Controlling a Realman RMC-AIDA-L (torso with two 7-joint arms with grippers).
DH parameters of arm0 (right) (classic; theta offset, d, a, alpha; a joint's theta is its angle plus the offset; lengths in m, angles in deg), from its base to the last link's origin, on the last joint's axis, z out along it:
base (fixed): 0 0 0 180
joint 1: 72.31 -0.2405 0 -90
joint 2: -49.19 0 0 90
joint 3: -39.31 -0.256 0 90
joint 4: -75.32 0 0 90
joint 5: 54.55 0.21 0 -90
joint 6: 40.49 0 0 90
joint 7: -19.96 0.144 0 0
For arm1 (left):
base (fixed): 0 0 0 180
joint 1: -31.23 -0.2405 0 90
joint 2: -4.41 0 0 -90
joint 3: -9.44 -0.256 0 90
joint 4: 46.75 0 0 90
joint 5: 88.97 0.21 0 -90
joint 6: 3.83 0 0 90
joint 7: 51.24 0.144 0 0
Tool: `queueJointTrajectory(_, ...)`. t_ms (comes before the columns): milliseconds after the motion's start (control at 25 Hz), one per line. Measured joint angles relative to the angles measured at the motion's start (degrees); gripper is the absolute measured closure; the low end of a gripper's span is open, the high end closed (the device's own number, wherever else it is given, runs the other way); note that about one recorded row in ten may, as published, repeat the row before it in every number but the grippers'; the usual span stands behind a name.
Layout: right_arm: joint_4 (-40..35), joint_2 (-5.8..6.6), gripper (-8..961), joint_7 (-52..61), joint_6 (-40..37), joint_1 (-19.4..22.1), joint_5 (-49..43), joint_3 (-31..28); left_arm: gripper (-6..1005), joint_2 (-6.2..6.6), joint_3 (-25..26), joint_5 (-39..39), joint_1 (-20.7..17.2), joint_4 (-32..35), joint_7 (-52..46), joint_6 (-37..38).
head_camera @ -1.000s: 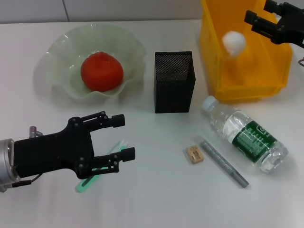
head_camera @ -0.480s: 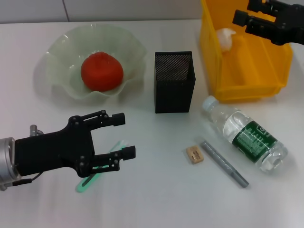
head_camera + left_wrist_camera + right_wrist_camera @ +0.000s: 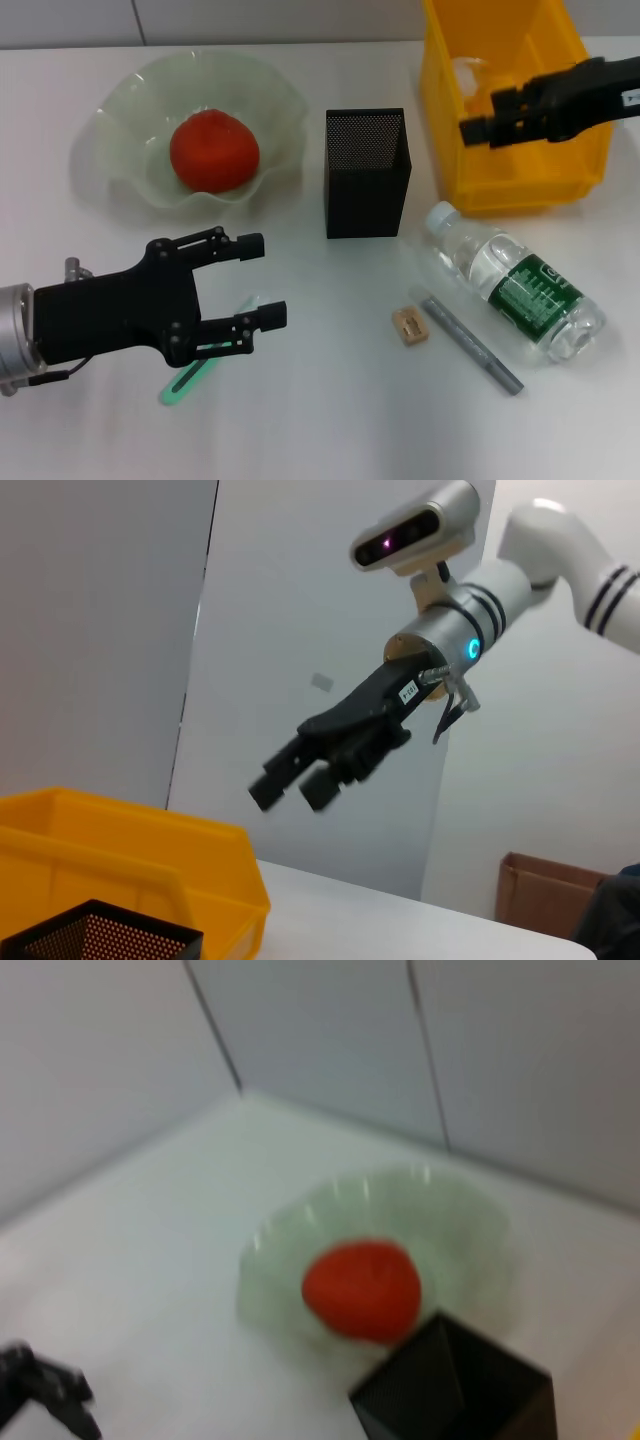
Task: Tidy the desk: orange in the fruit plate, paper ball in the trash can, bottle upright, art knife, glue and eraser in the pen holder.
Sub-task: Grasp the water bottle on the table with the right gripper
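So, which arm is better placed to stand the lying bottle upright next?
The right arm, probably. Its tool hangs over the yellow bin, on the same side as the bottle. The left tool is open above the green glue stick, across the desk from it.

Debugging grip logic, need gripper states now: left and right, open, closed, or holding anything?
Left gripper: open, holding nothing, above the green glue.
Right gripper: open, empty, over the yellow trash can.

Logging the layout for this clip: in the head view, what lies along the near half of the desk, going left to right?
left gripper → eraser → art knife → bottle
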Motion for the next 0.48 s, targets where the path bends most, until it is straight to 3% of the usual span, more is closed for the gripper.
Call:
queueJointTrajectory(160, -0.9, 0.89, 266, 11.9, -8.1, -7.2, -13.7, 4.1, 222, 0.00, 0.0, 0.0, 0.0, 0.0, 0.0, 0.0)
queueJointTrajectory(480, 2.3, 0.10, 265, 17.2, -13.3, -12.0, -25.1, 9.0, 223, 0.00, 0.0, 0.0, 0.2, 0.0, 0.0, -0.1)
